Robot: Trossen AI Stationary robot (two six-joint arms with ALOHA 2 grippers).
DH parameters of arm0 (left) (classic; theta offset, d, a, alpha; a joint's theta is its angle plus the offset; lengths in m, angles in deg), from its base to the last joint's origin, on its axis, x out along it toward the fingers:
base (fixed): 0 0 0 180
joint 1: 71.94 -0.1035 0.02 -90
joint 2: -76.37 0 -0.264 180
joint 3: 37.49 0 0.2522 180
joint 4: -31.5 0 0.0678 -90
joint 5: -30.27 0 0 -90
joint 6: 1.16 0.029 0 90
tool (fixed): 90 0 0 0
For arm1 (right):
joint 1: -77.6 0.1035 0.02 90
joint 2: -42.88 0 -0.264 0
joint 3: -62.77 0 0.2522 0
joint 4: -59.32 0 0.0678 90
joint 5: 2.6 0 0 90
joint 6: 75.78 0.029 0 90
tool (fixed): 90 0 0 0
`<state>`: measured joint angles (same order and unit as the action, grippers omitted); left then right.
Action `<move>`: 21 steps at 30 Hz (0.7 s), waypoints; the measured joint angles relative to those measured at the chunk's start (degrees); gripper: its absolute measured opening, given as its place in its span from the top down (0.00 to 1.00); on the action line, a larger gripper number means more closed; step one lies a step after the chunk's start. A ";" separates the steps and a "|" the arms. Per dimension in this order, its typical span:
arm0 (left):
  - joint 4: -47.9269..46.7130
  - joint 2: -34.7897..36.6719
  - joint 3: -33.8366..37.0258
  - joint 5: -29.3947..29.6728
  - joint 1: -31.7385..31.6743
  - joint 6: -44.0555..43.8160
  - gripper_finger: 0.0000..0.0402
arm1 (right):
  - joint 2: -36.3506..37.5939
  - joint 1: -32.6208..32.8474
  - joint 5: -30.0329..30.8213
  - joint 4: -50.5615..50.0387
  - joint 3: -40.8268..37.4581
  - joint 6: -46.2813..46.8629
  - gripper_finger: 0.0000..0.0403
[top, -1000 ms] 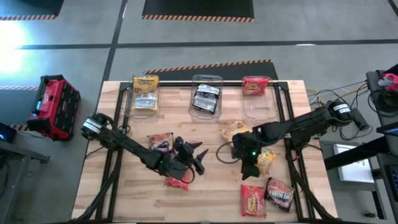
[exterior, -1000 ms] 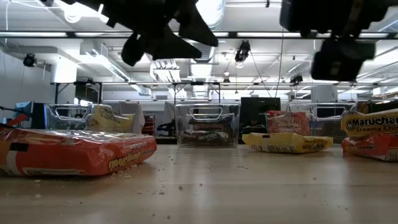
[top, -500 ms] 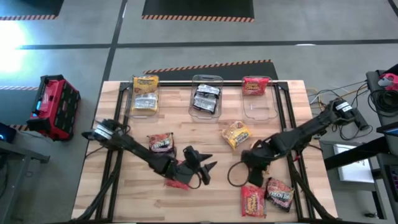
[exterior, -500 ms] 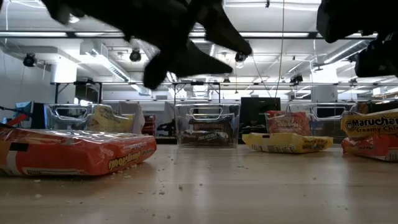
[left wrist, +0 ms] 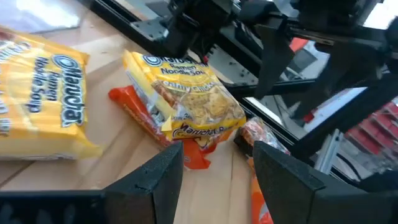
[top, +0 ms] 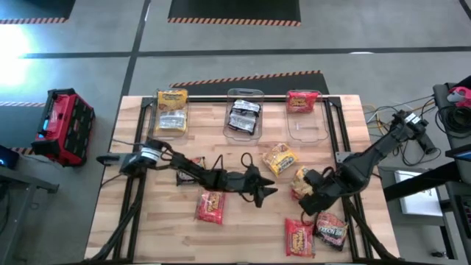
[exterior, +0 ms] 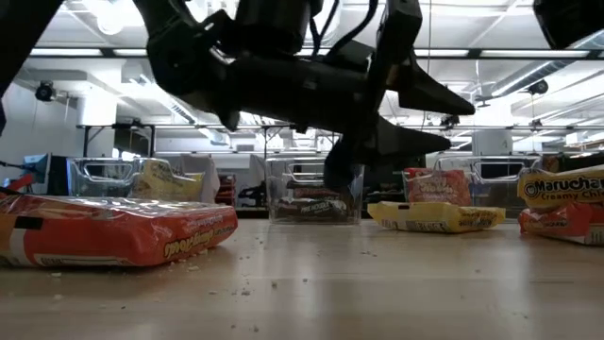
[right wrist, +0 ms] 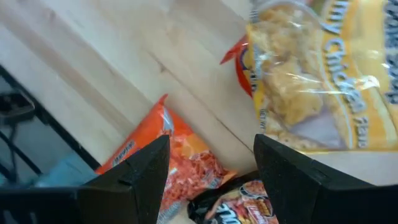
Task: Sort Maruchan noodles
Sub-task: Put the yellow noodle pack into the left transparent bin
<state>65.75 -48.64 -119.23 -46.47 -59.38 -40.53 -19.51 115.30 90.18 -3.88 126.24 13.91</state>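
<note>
left gripper (top: 266, 193) empty, jaws apart, mid-table, aimed at 3 o'clock toward a yellow packet (top: 280, 158). right gripper (top: 307, 208) empty, jaws apart, just past a second yellow packet (top: 301, 181) lying on a red one. risk: arms near each other, may collide reaching there. loose red packet (top: 210, 207) at 7 o'clock. three bins (top: 243, 115) at 12 o'clock, none blocked.

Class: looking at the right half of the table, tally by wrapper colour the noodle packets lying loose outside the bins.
yellow packets: 2
red packets: 2 (one lies partly under a yellow one)
dark packet: 1
Total: 5
</note>
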 joint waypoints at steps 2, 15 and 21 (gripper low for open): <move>-0.63 -0.25 -0.74 -1.25 -0.70 0.18 0.56 | 0.97 1.45 1.63 -0.25 -1.12 4.22 0.45; -12.90 -0.70 -8.22 -2.45 -4.67 7.68 0.56 | 4.94 6.29 2.37 -1.30 -9.17 22.25 0.45; -13.05 -4.91 -12.46 -8.68 -7.44 7.50 0.56 | 6.94 8.06 3.08 -1.44 -11.49 28.34 0.45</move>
<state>52.70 -53.55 -131.70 -55.15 -66.82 -33.04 -12.57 123.37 93.26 -5.31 114.75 42.25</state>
